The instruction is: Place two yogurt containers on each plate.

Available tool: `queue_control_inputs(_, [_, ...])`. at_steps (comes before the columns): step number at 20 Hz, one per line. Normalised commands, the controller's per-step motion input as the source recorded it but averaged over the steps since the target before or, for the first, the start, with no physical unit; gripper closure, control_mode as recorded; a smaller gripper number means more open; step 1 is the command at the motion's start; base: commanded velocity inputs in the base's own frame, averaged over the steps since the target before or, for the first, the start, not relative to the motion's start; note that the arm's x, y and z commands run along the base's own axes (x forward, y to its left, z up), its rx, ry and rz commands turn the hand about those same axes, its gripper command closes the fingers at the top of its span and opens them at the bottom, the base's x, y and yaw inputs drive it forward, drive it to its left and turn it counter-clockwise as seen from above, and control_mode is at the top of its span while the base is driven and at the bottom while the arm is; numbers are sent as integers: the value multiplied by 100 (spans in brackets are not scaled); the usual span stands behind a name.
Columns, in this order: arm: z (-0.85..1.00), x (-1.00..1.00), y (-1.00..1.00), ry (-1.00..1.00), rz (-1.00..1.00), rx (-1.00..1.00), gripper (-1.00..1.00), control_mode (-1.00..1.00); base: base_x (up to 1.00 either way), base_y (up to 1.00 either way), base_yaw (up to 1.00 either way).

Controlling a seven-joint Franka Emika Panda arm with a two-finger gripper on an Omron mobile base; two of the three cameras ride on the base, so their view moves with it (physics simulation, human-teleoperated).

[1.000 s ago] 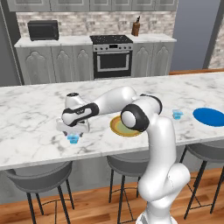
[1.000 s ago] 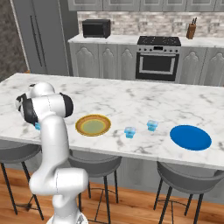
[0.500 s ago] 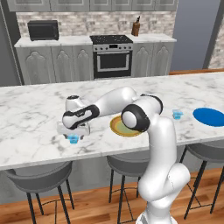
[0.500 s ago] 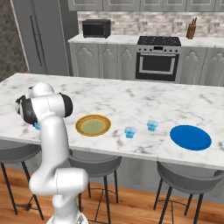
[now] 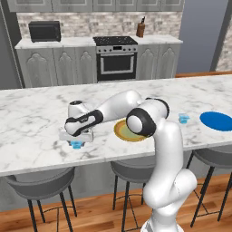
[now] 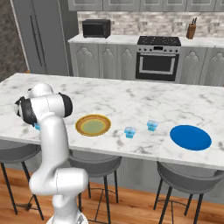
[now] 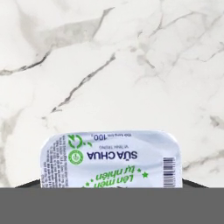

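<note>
The long white marble counter [image 5: 36,118] is seen from behind the arm by both base views, left and right, facing forward and down. The gold-rimmed round plate [image 5: 128,132] and bright blue round plate [image 6: 190,137] are shared. The marble is viewed close-up from directly above by the hand view.

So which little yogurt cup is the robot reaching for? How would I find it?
Look along the long marble counter to the end left of the yellow plate. There the gripper hangs right over a small pale-blue yogurt cup, whose white lid with green writing shows in the hand view. The other two cups sit between the yellow plate and the blue plate, with no arm near them.
</note>
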Motion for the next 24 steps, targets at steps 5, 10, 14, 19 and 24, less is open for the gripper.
queue_control_inputs(5, [-1,0,0,1,-1,0,100,-100,0,0,0])
queue_control_inputs(10, [24,-16,-71,-13,-7,1,100,-100,0,0,0])
queue_control_inputs(14, [55,-10,-79,-5,-5,0,100,-100,0,0,0])
queue_control_inputs(19, [40,0,-88,0,-5,4,100,-100,0,0,0])
queue_control_inputs(24, [23,0,-89,0,-10,8,100,-100,0,0,0])
